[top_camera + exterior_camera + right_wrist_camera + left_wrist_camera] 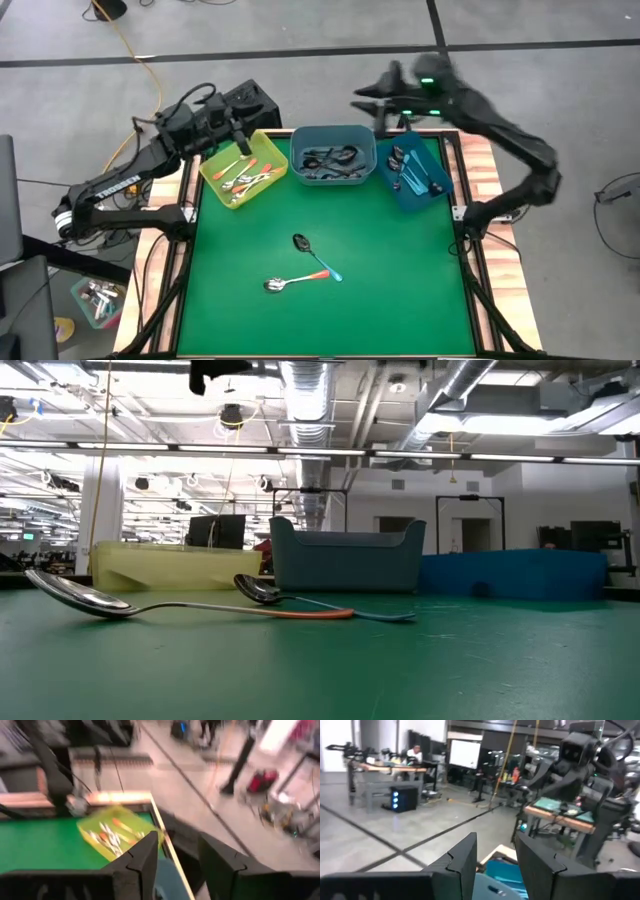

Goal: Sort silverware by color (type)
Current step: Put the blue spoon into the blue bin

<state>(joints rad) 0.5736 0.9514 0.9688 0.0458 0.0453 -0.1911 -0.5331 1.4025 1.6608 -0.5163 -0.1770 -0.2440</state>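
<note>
Two spoons lie on the green mat. An orange-handled spoon (290, 283) (150, 605) lies with its bowl toward the left. A teal-handled spoon (312, 255) (300, 600) lies beside it, and their handles cross near the free ends. More spoons lie in the yellow bin (243, 168) (117, 837), the grey-blue bin (332, 153) and the blue bin (413, 172). My left gripper (240, 135) (495, 862) hangs open above the yellow bin's far edge. My right gripper (372, 95) (177, 862) is open, raised beyond the table's far edge near the blue bin. Neither holds anything.
The three bins stand in a row along the mat's far edge (345, 560). The green mat (330, 320) has wooden borders left and right. Off the table at the near left, a small container of spoons (97, 300) sits on the floor.
</note>
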